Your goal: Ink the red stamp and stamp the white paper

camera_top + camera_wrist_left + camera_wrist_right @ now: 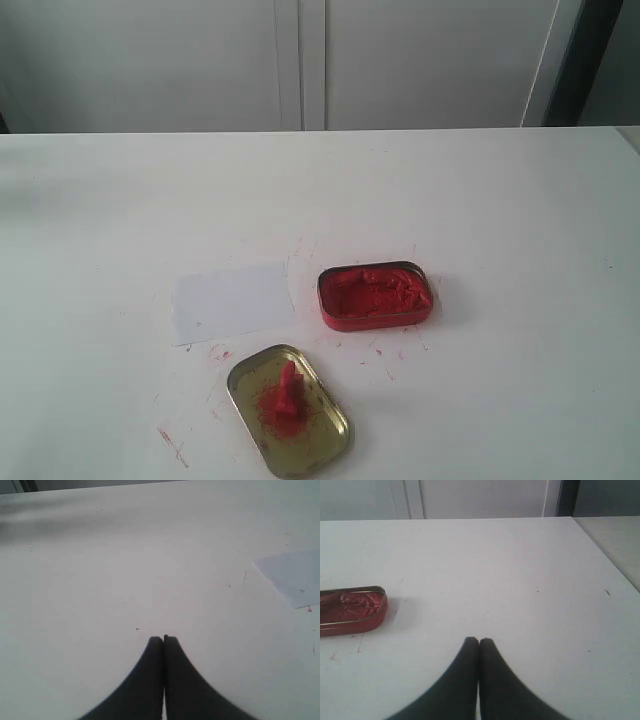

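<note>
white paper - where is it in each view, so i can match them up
Exterior view: the white paper lies left of centre, just left of the red paste tin.
Left wrist view: the white paper shows at the right edge, partly cut off.
Right wrist view: not in it.
Shared landmark: the white tabletop.

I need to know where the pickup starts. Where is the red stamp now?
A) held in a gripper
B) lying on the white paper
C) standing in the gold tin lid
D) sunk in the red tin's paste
C: the red stamp stands in the gold tin lid, apart from the white paper and the red tin of paste.
</note>
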Controlling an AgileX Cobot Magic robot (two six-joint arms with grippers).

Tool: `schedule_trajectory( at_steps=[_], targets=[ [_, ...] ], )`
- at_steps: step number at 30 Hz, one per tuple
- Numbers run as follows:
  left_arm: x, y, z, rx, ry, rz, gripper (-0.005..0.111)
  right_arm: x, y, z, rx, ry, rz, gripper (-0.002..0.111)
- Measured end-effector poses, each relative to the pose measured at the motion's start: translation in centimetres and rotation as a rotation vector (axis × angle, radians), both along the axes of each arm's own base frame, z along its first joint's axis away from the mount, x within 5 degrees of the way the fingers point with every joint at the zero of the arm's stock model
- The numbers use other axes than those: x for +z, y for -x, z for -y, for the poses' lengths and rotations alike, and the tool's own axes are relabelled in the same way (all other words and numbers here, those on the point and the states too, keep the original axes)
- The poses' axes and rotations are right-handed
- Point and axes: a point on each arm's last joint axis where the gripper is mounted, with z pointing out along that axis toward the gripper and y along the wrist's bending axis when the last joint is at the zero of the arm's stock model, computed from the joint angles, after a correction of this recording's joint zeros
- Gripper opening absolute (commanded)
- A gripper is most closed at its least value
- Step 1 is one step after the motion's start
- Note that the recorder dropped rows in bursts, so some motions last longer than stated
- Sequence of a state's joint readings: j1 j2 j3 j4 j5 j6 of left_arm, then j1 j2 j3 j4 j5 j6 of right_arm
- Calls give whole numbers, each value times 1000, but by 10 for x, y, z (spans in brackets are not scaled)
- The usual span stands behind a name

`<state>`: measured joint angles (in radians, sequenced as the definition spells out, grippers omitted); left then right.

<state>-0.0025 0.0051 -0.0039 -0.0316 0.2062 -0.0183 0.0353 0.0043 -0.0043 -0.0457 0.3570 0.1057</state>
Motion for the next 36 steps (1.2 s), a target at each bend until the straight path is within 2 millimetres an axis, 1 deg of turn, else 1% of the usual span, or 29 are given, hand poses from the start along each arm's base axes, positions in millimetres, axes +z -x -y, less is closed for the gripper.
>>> schedule_trajectory(
  at_steps=[24,27,31,36],
  targets=[
    [0,0,0,0,0,0,0,1,0,0,1,0,13,0],
    [0,0,0,0,0,0,0,9,-2,0,4,-3,97,0],
    [0,0,0,0,0,0,0,23,-3,-1,12,-8,261,0],
    [0,0,0,0,0,0,0,35,-3,-2,18,-12,389,0]
  ],
)
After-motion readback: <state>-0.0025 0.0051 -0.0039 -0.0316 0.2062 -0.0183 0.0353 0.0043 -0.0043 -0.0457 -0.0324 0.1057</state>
